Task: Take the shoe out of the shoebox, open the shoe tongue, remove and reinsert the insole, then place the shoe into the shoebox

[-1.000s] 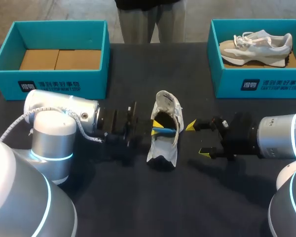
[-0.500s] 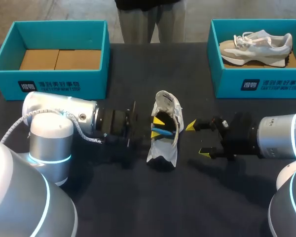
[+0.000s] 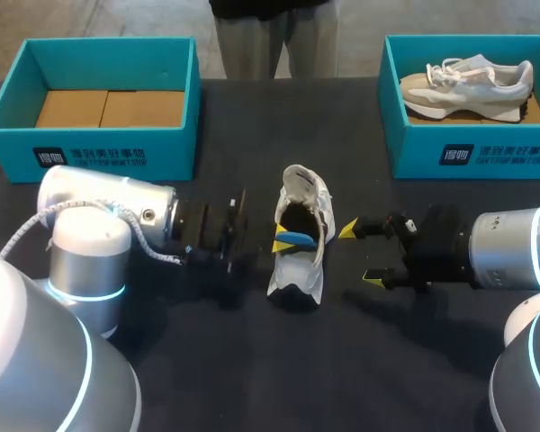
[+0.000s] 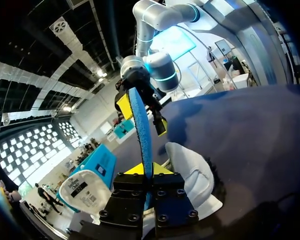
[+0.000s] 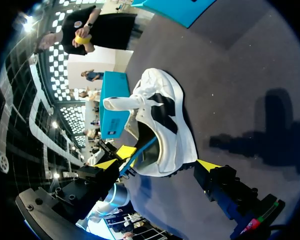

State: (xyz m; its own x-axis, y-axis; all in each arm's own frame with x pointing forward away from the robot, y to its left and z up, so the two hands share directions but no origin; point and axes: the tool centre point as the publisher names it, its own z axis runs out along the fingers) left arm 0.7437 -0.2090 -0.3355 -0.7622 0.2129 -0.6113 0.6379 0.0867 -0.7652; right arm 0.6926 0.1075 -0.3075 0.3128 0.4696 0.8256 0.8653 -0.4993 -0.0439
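White sneaker [image 3: 301,270] sits mid-table [image 3: 252,360] between both arms; the head view obscures the grip, whereas the left wrist view shows the left gripper [image 4: 144,170] clamped on the blue insole [image 4: 141,125] protruding from it, with the right gripper [image 3: 361,255] spread wide alongside.

A dark, matte-topped table [image 3: 252,378], evenly lit

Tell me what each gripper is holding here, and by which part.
The left gripper is shut on the blue insole, pinching it at its near end. The right gripper is open beside the shoe, holding nothing.
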